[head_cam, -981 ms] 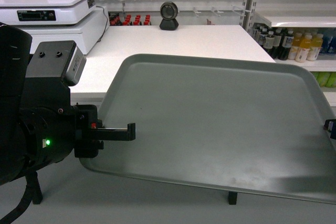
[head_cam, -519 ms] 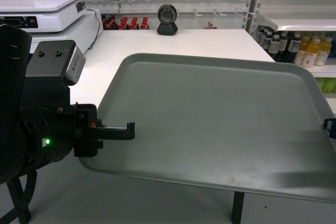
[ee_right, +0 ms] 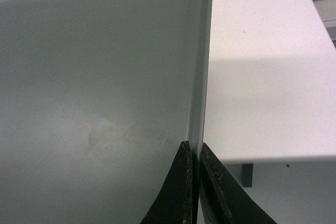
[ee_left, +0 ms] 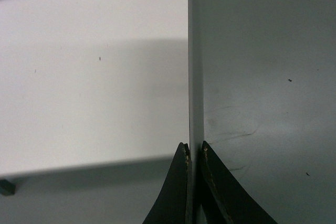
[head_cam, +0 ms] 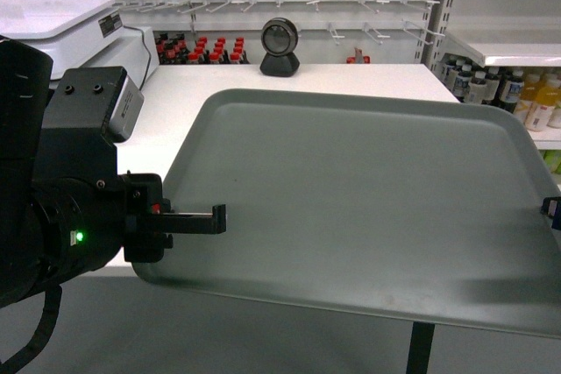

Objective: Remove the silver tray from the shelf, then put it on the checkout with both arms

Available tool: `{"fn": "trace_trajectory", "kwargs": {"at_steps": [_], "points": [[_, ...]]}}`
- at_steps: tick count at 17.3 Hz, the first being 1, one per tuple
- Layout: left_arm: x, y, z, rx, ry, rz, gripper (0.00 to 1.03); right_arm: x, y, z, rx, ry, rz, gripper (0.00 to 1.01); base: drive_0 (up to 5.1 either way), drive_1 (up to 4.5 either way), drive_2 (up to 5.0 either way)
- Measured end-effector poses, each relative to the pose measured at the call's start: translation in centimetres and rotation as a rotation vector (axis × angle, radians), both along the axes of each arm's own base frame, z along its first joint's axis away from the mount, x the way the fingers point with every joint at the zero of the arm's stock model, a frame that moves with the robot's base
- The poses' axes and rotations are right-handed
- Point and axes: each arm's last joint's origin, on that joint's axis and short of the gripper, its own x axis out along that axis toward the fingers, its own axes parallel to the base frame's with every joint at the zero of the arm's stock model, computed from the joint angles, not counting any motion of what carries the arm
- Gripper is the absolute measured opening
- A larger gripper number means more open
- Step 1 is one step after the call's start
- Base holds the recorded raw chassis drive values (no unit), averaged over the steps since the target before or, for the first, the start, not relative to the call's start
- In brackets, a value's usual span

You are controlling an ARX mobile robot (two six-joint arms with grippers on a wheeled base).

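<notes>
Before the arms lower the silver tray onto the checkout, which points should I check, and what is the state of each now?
1. Left claw shut on silver tray rim: ok.
2. Right claw shut on the opposite rim: ok.
3. Tray over the checkout: partly; its near edge overhangs the counter front, not ok.
4. Tray is empty: ok.
5. Counter under the tray free of objects: cannot tell, hidden by the tray.
6. Scanner apart from the tray: ok.

Bulky black left arm [head_cam: 53, 208] w/ green LED, grey block, slim black tool [head_cam: 197, 219]
</notes>
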Motion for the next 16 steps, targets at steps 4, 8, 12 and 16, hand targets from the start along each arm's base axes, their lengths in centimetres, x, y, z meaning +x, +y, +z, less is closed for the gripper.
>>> {"fn": "trace_trajectory", "kwargs": {"at_steps": [4, 8, 12, 16], "points": [[0.0, 0.0, 0.0, -0.001, -0.003, 0.0, 0.02, 0.0, 0.0, 0.0, 0.001, 0.001, 0.001, 0.02, 0.1, 4.34, -4.1], [0.7, -0.6, 0.3, 0.077, 0.154, 0.12, 0.03, 0.6, 0.0, 0.1, -0.013, 0.092, 0.088, 0.02, 0.0, 1.08, -1.0], [1.6, -0.8, 0.3, 0.102, 0.251, 0.246, 0.03, 2.0, 0.5, -0.3, -0.025, 0.141, 0.164, 0.03, 0.0, 0.0, 0.0], [2.2, -0.4, 0.4, 0.07, 0.295, 0.308, 0.04, 3.4, 1.0, -0.6, -0.028, 0.15, 0.206, 0.03, 0.0, 0.0, 0.0]]}}
